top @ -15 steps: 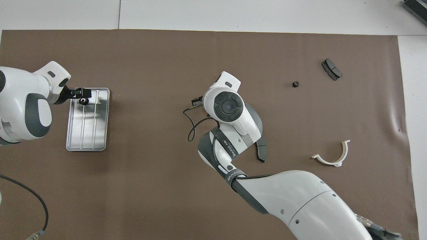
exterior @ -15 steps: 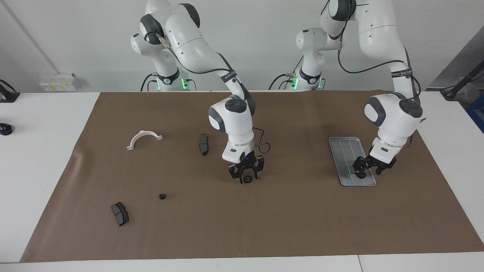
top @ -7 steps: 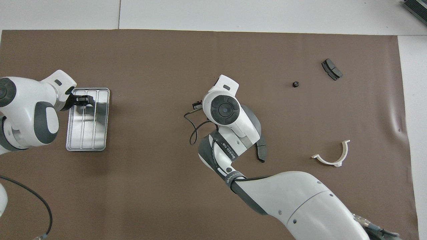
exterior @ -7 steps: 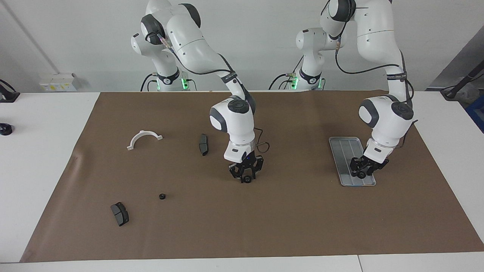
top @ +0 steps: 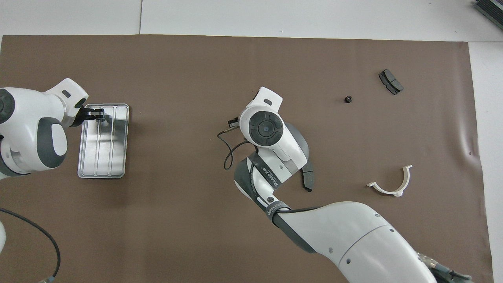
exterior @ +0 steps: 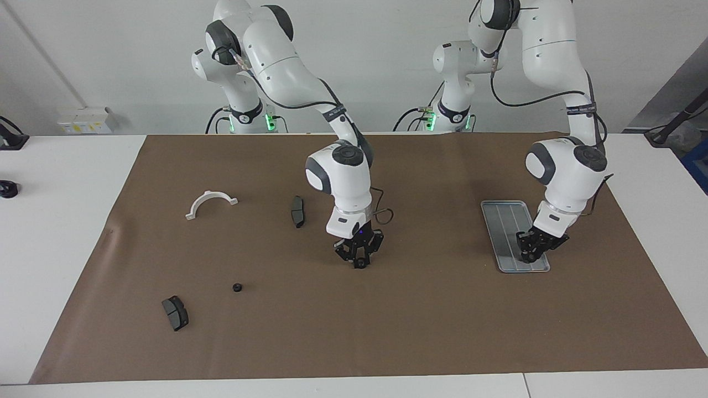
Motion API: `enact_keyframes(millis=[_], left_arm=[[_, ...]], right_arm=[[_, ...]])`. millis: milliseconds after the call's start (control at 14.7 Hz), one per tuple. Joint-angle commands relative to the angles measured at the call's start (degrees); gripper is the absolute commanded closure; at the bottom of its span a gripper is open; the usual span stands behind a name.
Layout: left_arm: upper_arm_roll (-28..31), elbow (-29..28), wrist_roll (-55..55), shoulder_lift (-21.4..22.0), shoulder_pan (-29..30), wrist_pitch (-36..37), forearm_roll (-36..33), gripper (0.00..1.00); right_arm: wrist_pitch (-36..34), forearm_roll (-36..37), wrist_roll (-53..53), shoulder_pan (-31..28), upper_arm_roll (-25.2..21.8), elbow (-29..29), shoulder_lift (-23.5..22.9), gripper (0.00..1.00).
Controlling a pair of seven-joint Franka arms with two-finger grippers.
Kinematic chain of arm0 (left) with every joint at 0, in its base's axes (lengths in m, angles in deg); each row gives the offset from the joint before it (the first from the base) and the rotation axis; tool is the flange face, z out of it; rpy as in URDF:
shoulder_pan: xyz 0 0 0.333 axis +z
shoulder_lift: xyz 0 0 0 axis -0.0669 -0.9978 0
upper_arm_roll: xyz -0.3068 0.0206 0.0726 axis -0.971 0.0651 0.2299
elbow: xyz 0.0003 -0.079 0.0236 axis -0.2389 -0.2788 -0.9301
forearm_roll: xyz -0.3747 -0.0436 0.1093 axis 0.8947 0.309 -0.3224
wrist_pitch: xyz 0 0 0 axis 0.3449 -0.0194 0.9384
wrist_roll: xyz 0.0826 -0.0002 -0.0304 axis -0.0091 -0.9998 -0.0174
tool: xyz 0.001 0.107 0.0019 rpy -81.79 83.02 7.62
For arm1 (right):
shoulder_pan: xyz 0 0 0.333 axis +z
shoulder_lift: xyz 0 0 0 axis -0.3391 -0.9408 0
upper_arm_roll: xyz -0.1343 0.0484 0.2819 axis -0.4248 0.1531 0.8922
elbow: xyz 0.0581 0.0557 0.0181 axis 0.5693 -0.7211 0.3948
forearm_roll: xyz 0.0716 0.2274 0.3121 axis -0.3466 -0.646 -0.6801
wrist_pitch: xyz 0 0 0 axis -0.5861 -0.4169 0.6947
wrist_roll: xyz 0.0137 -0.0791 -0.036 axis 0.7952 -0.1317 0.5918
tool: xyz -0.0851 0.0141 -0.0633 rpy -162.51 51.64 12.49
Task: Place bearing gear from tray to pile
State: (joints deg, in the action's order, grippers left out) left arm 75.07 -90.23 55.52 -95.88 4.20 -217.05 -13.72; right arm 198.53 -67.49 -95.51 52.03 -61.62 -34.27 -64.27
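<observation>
The right gripper [exterior: 359, 260] hangs low over the middle of the brown paper mat [exterior: 420, 326], its fingers drawn in around a small black ring-shaped bearing gear [exterior: 359, 264] that sits between the fingertips at mat level; whether the gear is lifted clear of the mat cannot be told. In the overhead view the arm's wrist hides this gripper and gear.

The left gripper [exterior: 530, 255] is down at the flat silver-grey ridged metal tray [exterior: 504, 218], at the tray's end farther from the robots, and its fingers look closed on something. A dark shape sits at their tips, but it cannot be made out as a second gear or as part of the fingers. In the overhead view the same gripper [top: 97, 114] lies over that end of the tray [top: 103, 157].

Toward the right arm's end of the table lie the scattered parts: a white plastic half-ring bracket [exterior: 211, 203], a dark grey curved brake pad [exterior: 297, 211] near the right arm's wrist, a second dark grey brake pad [exterior: 175, 313] farther from the robots, and another small black bearing gear [exterior: 237, 287] lying loose on the mat between that second pad and the right gripper, well apart from both.
</observation>
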Motion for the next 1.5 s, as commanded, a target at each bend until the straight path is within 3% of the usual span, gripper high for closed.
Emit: enact_keyframes(millis=[0, 272, 476, 681, 885, 1021, 1361, 1429], left_arm=[[-0.2, 0.6, -0.7, 4.0, -1.8, 3.4, 1.0, 1.0], [0.2, 2.0, 7.0, 4.7, -10.4, 4.6, 0.7, 1.0], [0.2, 3.9, 11.5, 3.5, -16.5, 3.6, 0.7, 1.0], [0.3, 4.8, 18.1, 0.0, -23.5, -1.4, 0.7, 1.0], [0.3, 10.1, 24.9, -4.6, -27.5, -2.5, 0.7, 1.0], [0.3, 13.9, 28.2, -7.1, -29.4, -2.5, 0.6, 1.0], [0.3, 21.1, 33.8, -12.6, -33.8, -3.2, 0.7, 1.0], [0.3, 21.3, 34.4, -13.1, -34.5, -4.1, 0.7, 1.0]], right_arm=[[-5.6, 0.9, -0.8, -2.0, -0.2, 1.4, 2.6, 1.0], [-16.6, 0.3, 5.2, -10.5, 0.0, -3.4, 13.9, 1.0], [-17.4, 0.1, 14.6, -18.4, 0.0, -9.9, 19.0, 1.0], [-16.6, -3.8, 24.7, -25.8, 0.1, -13.9, 20.1, 1.0], [-13.3, -6.8, 30.8, -31.5, 0.1, -19.1, 20.4, 1.0], [-8.3, -6.9, 32.5, -33.8, 0.1, -22.6, 20.4, 1.0], [-4.1, -8.0, 32.7, -34.7, 0.1, -23.8, 17.6, 0.98], [-4.2, -8.0, 32.8, -34.8, 0.0, -23.7, 17.5, 0.32]])
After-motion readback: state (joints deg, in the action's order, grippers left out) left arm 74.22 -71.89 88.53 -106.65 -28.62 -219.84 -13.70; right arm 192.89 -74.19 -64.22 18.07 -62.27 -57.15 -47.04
